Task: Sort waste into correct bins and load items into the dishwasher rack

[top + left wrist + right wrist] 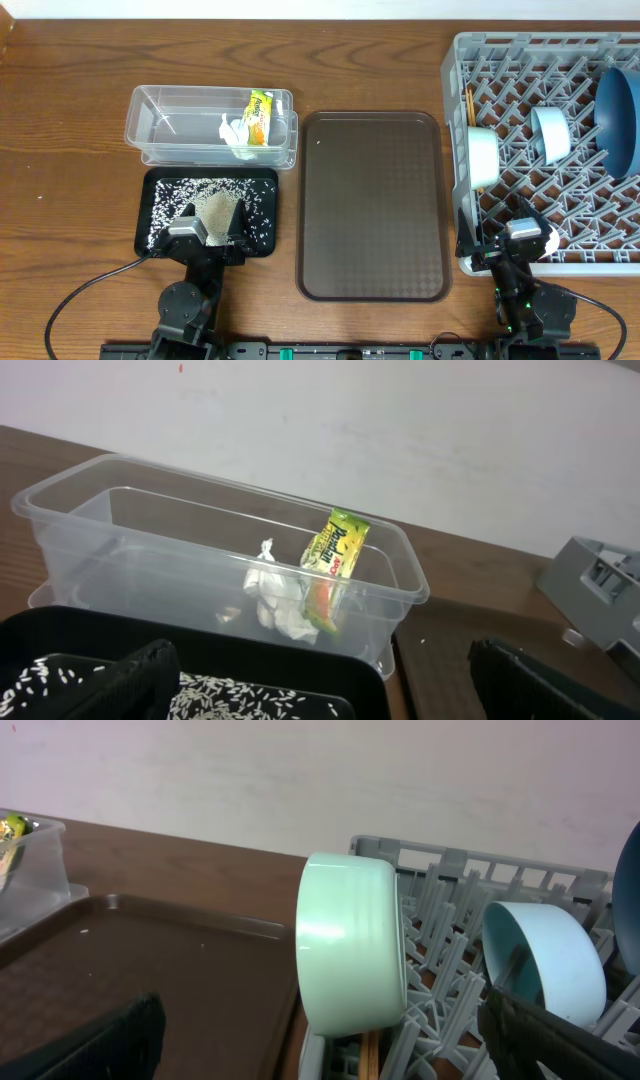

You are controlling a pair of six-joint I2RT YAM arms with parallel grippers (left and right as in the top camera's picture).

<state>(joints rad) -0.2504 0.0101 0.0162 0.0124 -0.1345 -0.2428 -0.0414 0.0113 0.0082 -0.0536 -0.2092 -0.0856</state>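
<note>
The clear tub (170, 125) holds the crumpled tissue (238, 135) and the snack wrapper (262, 115); the left wrist view shows the tissue (280, 600) and wrapper (335, 555) at its right end. Loose rice (200, 190) lies in the black tray (141, 225). My left gripper (212, 215) hangs open over that tray, empty. In the grey rack (520, 60) stand the white green-rimmed bowl (482, 157), the pale-blue bowl (550, 135), the large blue bowl (620, 105) and the chopsticks (470, 105). My right gripper (500, 225) is open and empty at the rack's front-left corner.
A large dark brown serving tray (372, 205) lies between the black tray and the rack, with nothing on it. In the right wrist view the green-rimmed bowl (350, 945) stands on edge just ahead of the open fingers (540, 1040). Both arm bases sit at the table's front edge.
</note>
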